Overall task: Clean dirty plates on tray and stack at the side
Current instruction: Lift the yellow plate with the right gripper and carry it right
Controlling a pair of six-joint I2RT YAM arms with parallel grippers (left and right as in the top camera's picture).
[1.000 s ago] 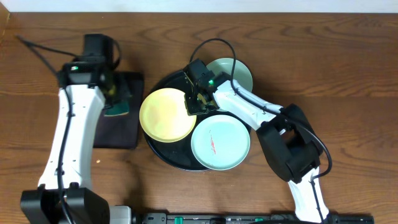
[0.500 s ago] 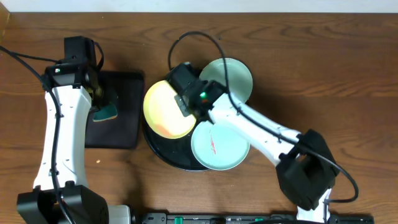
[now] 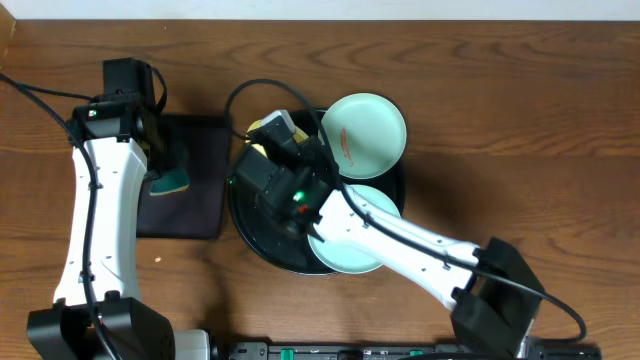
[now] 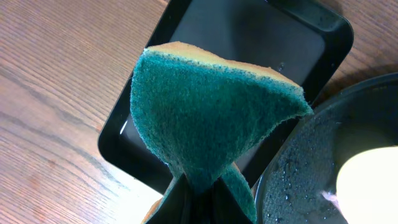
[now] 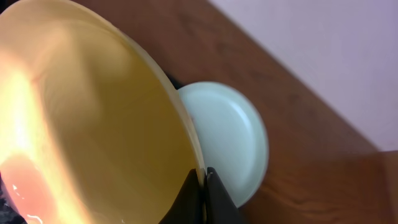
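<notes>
My right gripper (image 5: 204, 180) is shut on the rim of the yellow plate (image 5: 93, 124) and holds it tilted on edge over the left of the round black tray (image 3: 250, 235). In the overhead view my right wrist (image 3: 285, 165) hides most of this plate. One turquoise plate (image 3: 363, 130) with a red smear lies at the tray's far right and shows in the right wrist view (image 5: 230, 137). The other turquoise plate (image 3: 352, 258) lies at the tray's front, partly under my right arm. My left gripper (image 4: 199, 193) is shut on a green sponge (image 4: 211, 118) above the rectangular tray.
A small rectangular black tray (image 3: 190, 215) lies on the wooden table just left of the round tray; it also shows in the left wrist view (image 4: 298, 37). The round tray's wet rim (image 4: 311, 162) is close to the sponge. My right arm crosses the tray diagonally.
My right gripper has moved up and lifted the yellow plate from flat to on edge. My left arm shifted left with the sponge, then held still.
</notes>
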